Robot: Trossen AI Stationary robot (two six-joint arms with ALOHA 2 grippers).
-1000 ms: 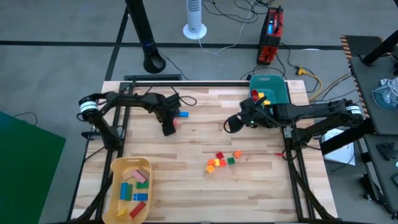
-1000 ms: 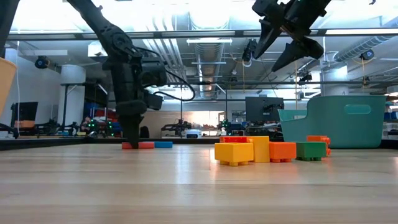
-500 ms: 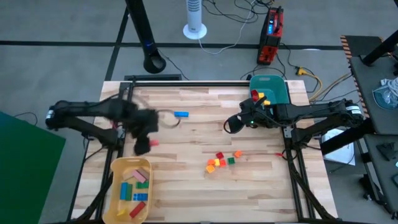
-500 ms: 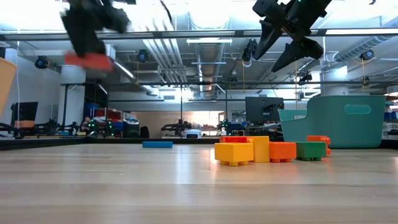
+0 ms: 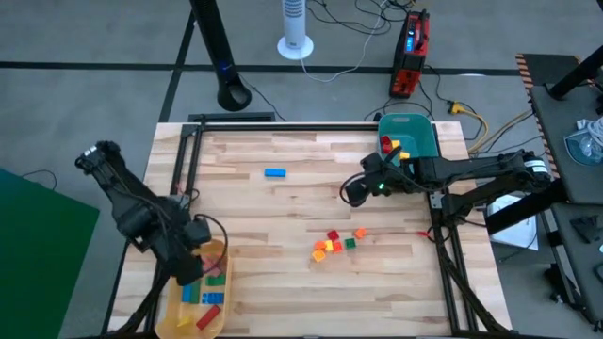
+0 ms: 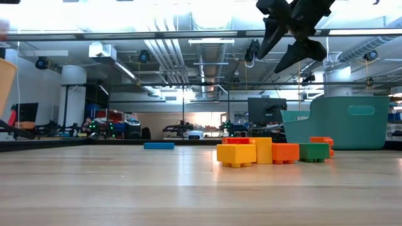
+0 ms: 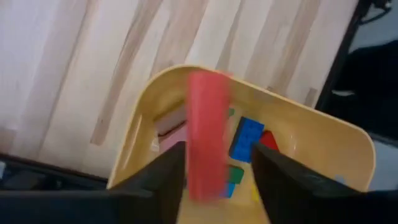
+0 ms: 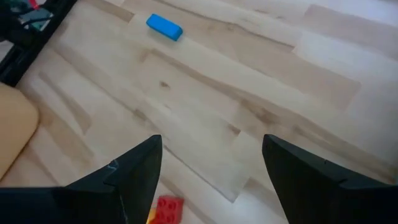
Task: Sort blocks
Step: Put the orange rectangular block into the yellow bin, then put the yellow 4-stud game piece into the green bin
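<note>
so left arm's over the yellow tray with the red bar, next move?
Probably finish opening the left gripper and lift clear: the red bar sits between parted fingers right above the yellow tray, which already holds blocks. Then fetch the blue bar.

A red bar [image 7: 208, 134] above a yellow tray [image 7: 323, 134]; a blue bar [image 5: 274, 173] on pale, striped wood [image 5: 301, 202].

Overhead and table-level views share the table [image 5: 283, 202]; wrist cameras look down close.

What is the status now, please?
Left gripper above yellow tray, red bar between open fingers. Right gripper open, empty. Blue bar lies unobstructed.
</note>
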